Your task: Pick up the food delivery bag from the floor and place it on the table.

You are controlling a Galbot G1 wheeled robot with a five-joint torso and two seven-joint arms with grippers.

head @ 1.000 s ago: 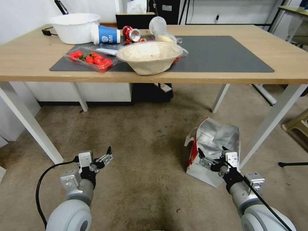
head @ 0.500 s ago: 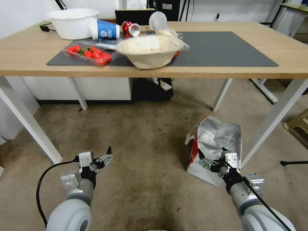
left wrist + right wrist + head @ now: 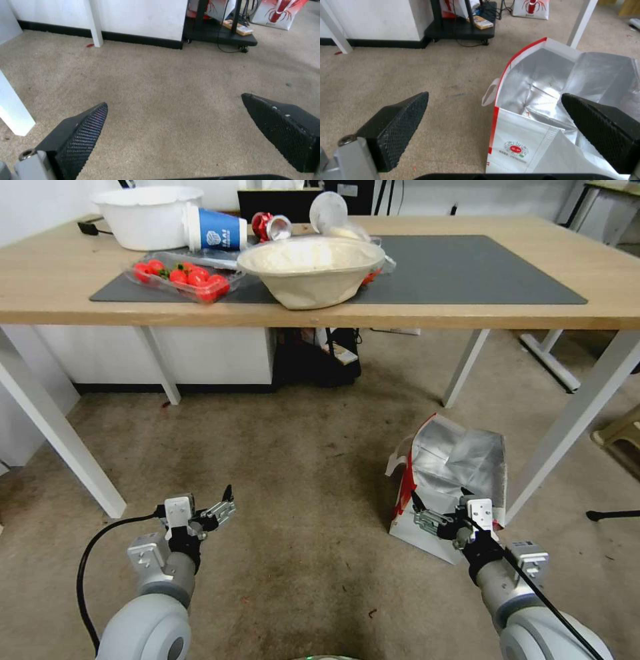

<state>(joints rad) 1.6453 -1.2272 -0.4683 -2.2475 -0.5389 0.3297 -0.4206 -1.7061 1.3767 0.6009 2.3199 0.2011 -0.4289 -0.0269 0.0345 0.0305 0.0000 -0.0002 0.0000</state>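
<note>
The large white paper food delivery bag (image 3: 453, 480) with red side panels and silver foil lining stands on the stained grey-brown carpet-like floor (image 3: 293, 460), mouth open upward, just beside a white metal leg of the wide light-wood worktop (image 3: 467, 317) on the robot's right. In the right wrist view a white handle loop (image 3: 489, 92) droops outside the red-edged rim, and a small round red logo sits on the near white face.

The right pincer (image 3: 440, 503) hangs low over the bag's near edge with its jaws spread wide, 1 finger above bare carpet and the other above the foil mouth, holding nothing. The left pincer (image 3: 223, 500) hovers over open floor well apart from the bag, jaws also wide and empty.

The step in hand looks like the reach for a grip. Done well, the right pincer should come down so its 2 fingers straddle the near wall or the red rim, with 1 finger inside against the foil, then close firmly, since thin paper may crumple or slip. The lift should go straight up first, because the worktop leg stands close on the far side. The bare right half of the dark grey rectangular mat (image 3: 480, 267) looks the safest landing spot, away from the beige paper bowl (image 3: 310, 270) and the clear tray of red cherry tomatoes.
</note>
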